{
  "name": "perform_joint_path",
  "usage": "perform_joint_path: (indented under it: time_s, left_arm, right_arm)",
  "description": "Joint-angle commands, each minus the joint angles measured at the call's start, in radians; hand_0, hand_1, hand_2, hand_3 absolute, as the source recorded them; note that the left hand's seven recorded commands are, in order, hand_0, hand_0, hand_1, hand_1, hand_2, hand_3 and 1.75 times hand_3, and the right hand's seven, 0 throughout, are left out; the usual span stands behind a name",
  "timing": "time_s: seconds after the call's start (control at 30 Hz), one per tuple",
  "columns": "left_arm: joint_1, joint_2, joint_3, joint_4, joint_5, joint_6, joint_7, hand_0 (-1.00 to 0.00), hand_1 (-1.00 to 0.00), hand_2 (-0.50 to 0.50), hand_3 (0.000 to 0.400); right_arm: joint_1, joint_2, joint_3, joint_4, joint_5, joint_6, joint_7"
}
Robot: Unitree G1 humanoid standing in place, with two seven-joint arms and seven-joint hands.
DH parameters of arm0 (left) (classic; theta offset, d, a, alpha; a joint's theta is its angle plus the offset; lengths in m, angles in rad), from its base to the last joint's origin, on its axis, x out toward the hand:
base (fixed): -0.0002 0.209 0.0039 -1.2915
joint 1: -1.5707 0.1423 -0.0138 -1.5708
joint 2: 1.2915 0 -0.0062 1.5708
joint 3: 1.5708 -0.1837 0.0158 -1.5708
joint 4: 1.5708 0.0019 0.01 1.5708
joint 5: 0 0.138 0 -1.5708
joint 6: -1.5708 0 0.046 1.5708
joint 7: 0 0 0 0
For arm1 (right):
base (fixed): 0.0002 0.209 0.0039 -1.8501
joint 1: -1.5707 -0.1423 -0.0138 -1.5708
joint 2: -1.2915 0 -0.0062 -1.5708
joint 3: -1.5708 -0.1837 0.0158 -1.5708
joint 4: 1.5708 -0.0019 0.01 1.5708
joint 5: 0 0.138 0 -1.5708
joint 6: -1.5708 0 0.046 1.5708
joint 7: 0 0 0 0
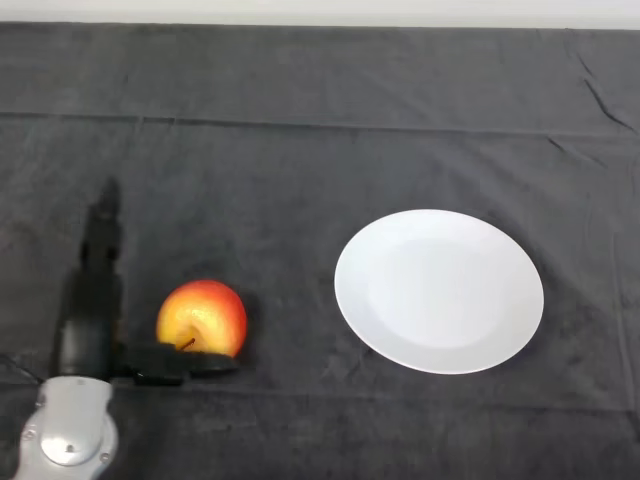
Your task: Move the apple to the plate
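Apple (pixel 203 316), red and yellow, stem up, sits on the dark cloth (pixel 300 160) over the surface, toward the near left corner. Not lifted.

White plate (pixel 439 290), round, nothing on it, lies right of centre, well apart from the apple with bare cloth between them.

Robot hand (pixel 90 320), black, comes in from the near left on the silver-grey arm (pixel 68 432). Fingers (pixel 100 235) run straight out toward the far edge, just beside the apple on its left, a thin gap of cloth showing between. Thumb (pixel 180 365) sticks out sideways to the right, along the apple's near side, touching or all but touching its base. So: hand open, bracketing the apple on two sides, nothing curled round it.

Cloth shows creases near the far right corner; pale strip past the far edge
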Motion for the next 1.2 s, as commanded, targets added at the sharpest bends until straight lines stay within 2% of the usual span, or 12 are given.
perform_joint_path:
  time_s: [0.03,0.4,0.43,0.47,0.5,0.53,0.57,0.6,0.87,1.2]
  left_arm:
    - [-0.034,0.008,-0.010,0.032,0.020,0.013,-0.014,0.00,0.00,0.00,0.000]
    - [-0.113,0.009,-0.059,0.138,0.009,-0.001,-0.052,0.00,0.00,0.00,0.000]
    - [-0.118,0.009,-0.062,0.149,0.008,-0.006,-0.053,-0.34,0.00,-0.17,0.135]
    - [-0.124,0.009,-0.064,0.160,0.008,-0.010,-0.054,-0.52,0.00,-0.26,0.209]
    - [-0.129,0.008,-0.066,0.168,0.007,-0.013,-0.055,-0.96,0.00,-0.48,0.386]
    - [-0.133,0.008,-0.068,0.177,0.006,-0.016,-0.056,-1.00,-0.49,-0.25,0.400]
    - [-0.137,0.008,-0.070,0.183,0.006,-0.018,-0.057,-1.00,-0.69,-0.15,0.400]
    - [-0.140,0.008,-0.072,0.187,0.005,-0.018,-0.057,-1.00,-1.00,0.00,0.400]
    - [-0.155,0.008,-0.085,0.198,0.004,-0.017,-0.053,-1.00,-1.00,0.00,0.400]
    - [-0.208,0.008,-0.094,0.185,0.006,0.022,-0.057,-1.00,-1.00,0.00,0.400]
  right_arm:
    - [0.018,-0.011,-0.0001,-0.049,0.0073,-0.002,-0.0106]
    - [0.018,-0.010,0.0000,-0.050,0.0076,-0.002,-0.0118]
    - [0.018,-0.010,0.0000,-0.050,0.0076,-0.002,-0.0119]
    - [0.018,-0.010,0.0000,-0.050,0.0076,-0.002,-0.0119]
    - [0.018,-0.010,0.0000,-0.050,0.0077,-0.002,-0.0120]
    - [0.018,-0.010,0.0000,-0.050,0.0077,-0.002,-0.0120]
    - [0.018,-0.010,0.0000,-0.050,0.0078,-0.002,-0.0120]
    - [0.018,-0.010,-0.0001,-0.050,0.0078,-0.002,-0.0121]
    - [0.018,-0.010,-0.0002,-0.050,0.0081,-0.002,-0.0122]
    - [0.018,-0.011,-0.0002,-0.050,0.0083,-0.002,-0.0122]
